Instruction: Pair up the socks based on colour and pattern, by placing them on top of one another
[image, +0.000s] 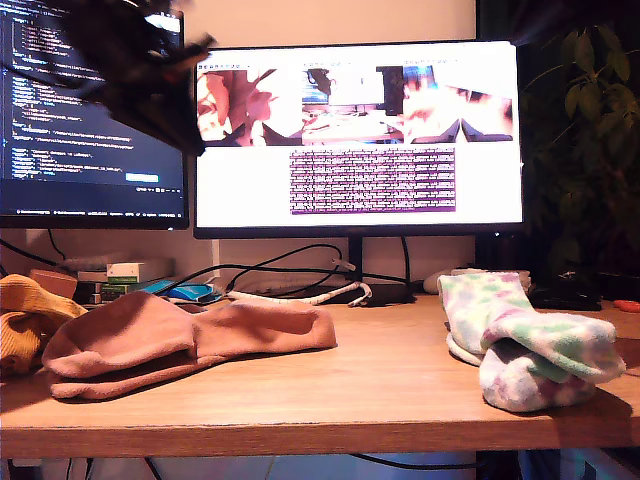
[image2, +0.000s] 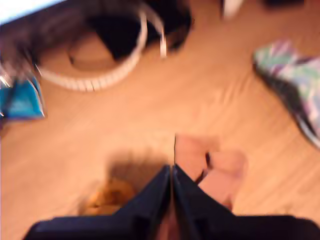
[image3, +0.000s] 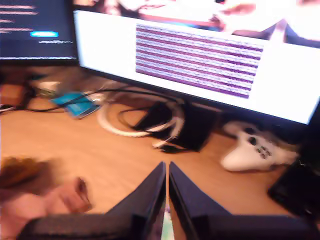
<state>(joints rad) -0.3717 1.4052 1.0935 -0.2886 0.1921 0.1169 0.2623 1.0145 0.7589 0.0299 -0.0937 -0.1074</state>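
Desk (image: 400, 405): pink socks (image: 190, 345) stretch left-right in the exterior view (my first gripper (image2: 172, 172), my second gripper (image3: 167, 170) closed).

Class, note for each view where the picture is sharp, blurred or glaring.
Exterior view: pink socks sharp under warm light, an arm motion-smeared, monitor glaring white. First wrist view: blurred throughout, cable streaked. Second wrist view: blurred too, controller smeared.

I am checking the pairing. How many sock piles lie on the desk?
3: mustard pile at the exterior view's left edge, pink pile beside it, white pile at its right. More may lie out of frame.
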